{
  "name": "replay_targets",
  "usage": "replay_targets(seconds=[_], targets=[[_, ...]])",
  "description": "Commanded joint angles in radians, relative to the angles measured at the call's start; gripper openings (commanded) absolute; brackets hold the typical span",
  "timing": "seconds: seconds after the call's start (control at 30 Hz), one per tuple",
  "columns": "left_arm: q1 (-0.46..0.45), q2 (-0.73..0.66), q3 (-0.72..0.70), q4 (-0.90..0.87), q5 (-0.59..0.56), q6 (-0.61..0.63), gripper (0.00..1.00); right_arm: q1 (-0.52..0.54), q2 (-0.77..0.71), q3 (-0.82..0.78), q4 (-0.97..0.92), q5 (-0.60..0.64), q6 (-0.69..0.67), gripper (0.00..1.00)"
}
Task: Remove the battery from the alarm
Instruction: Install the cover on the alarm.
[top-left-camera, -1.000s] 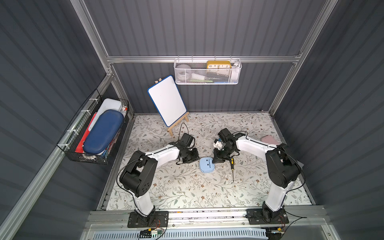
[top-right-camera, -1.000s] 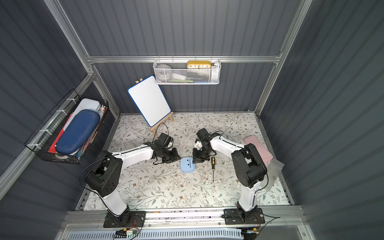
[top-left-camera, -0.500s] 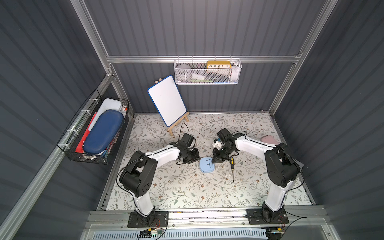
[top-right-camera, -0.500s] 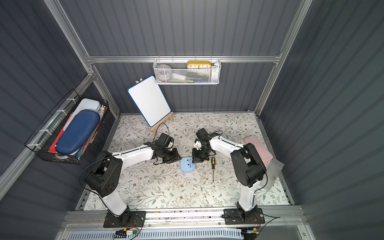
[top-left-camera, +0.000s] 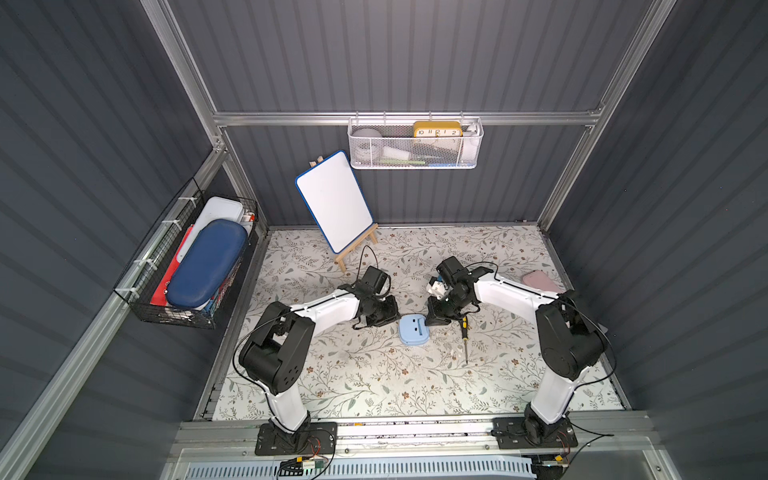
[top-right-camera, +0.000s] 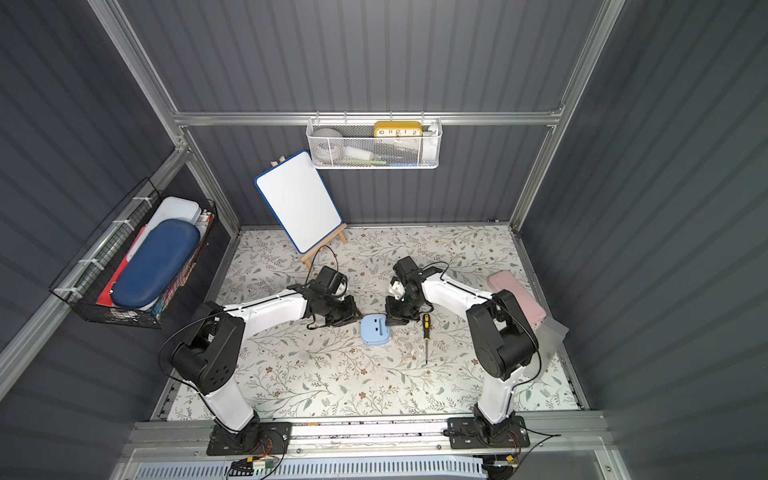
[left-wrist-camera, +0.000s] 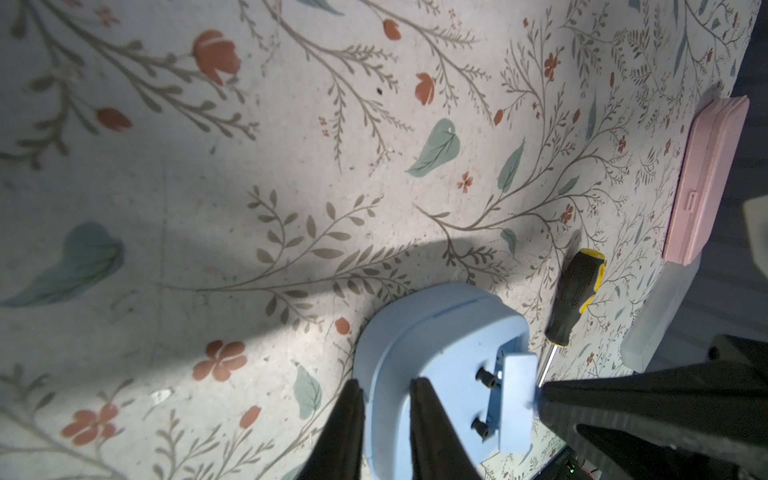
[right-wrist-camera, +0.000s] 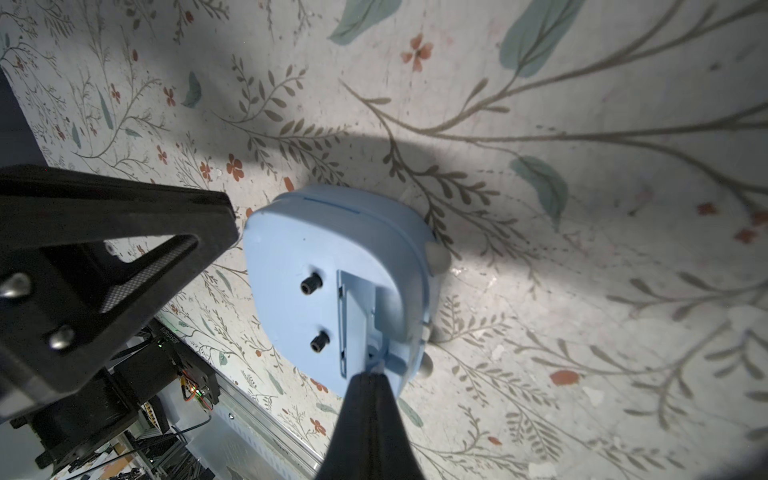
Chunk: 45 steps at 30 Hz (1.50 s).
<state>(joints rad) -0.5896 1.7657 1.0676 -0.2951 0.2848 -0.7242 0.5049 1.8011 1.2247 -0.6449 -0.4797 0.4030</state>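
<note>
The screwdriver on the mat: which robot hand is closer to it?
Right. The right gripper is beside the screwdriver, touching the alarm clock; the left gripper grips the clock's opposite side.

Top views look down from high on the whole floral tabletop; close wrist views share the light-blue rounded-square alarm clock.

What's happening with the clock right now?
The blue alarm lies face down on the table. The left claw pinches its rim, apparently to steady it. The right claw, shut, pokes its tips at the end of the battery cover, which looks partly lifted. No battery shows yet. A screwdriver lies unused beside the alarm.
</note>
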Motion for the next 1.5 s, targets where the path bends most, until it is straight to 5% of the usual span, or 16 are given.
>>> replay_targets(seconds=[0.0, 1.47], targets=[[-0.007, -0.019, -0.008, -0.005, 0.010, -0.006, 0.26, 0.001, -0.024, -0.017, 0.012, 0.013, 0.006, 0.00], [-0.018, -0.034, -0.022, -0.003, 0.022, -0.032, 0.26, 0.005, -0.030, -0.122, 0.201, -0.026, 0.057, 0.00]])
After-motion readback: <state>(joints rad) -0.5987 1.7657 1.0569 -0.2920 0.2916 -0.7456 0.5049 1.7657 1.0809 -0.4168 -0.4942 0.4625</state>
